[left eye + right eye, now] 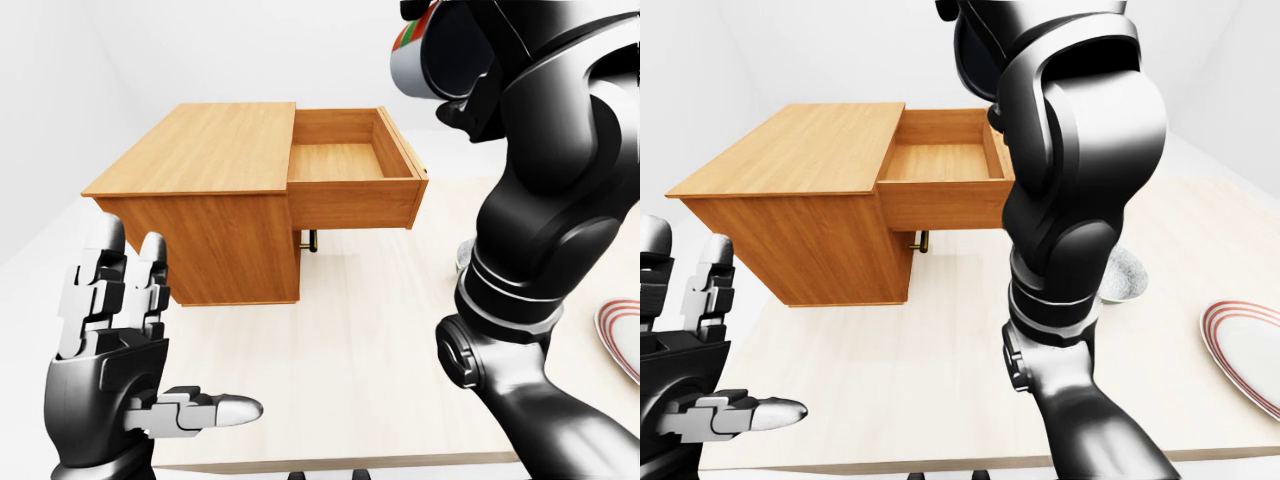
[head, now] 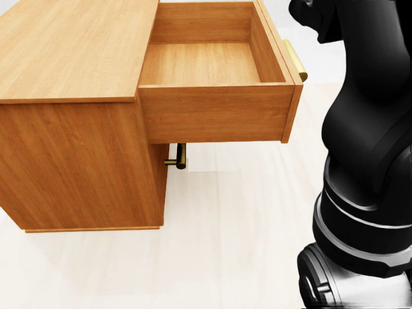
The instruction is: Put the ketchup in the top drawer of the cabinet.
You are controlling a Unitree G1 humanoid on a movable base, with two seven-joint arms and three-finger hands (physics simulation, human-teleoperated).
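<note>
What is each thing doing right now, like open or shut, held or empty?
Top drawer: pulled open, empty.
Lower drawer: shut; only its handle shows.
Ketchup bottle: held high by the right hand, not yet in the drawer.
Left hand: open, empty.
Right hand: shut on the bottle.
Striped plate: empty.

Open top drawer (image 2: 212, 64) juts rightward from the cabinet (image 2: 71, 58).
</note>
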